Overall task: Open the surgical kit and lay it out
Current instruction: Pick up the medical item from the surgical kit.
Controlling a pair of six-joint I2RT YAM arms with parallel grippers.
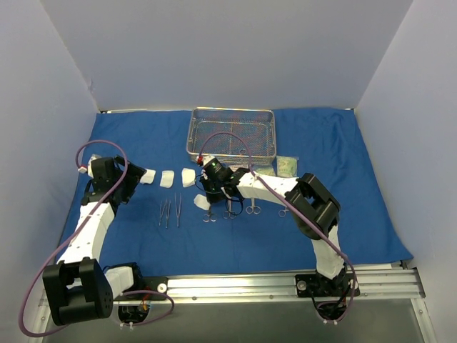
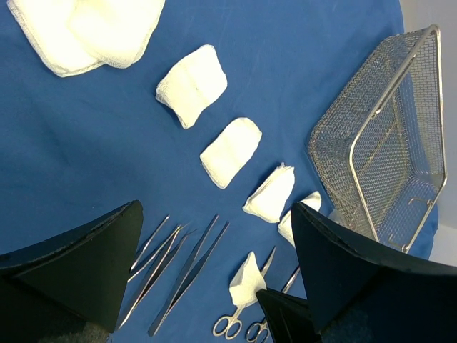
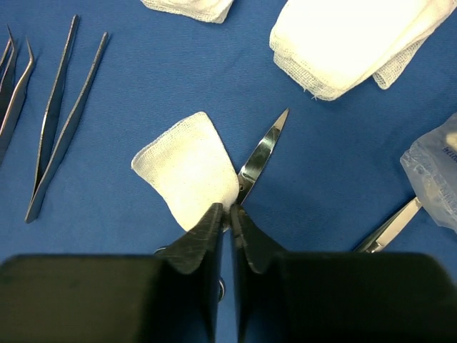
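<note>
Blue drape (image 1: 357,214) is spread flat; only the top view shows all of it. Wire-mesh tray (image 1: 190,139) sits upright at far centre, with just its own mesh floor seen inside. The left wrist view catches the tray at its right side, the right wrist view not at all.

Left hand (image 2: 216,211) is wide open with nothing in it, hanging over the drape. Tweezers (image 2: 187,275) lie on the drape to its right, apart.

Right hand (image 3: 230,212) is closed to a thin slit, tips nipping the corner of a small gauze pad (image 3: 187,168). Both wrist views show this; in the top view the right arm (image 1: 264,187) hides it. That pad lies against a scissors (image 3: 263,153) blade, on the near side of the tray.

A row of gauze pads (image 2: 230,151) runs between the two hands. Clear packets (image 1: 287,166) lie just right of the tray in the top view; the right wrist view clips one at its edge.
</note>
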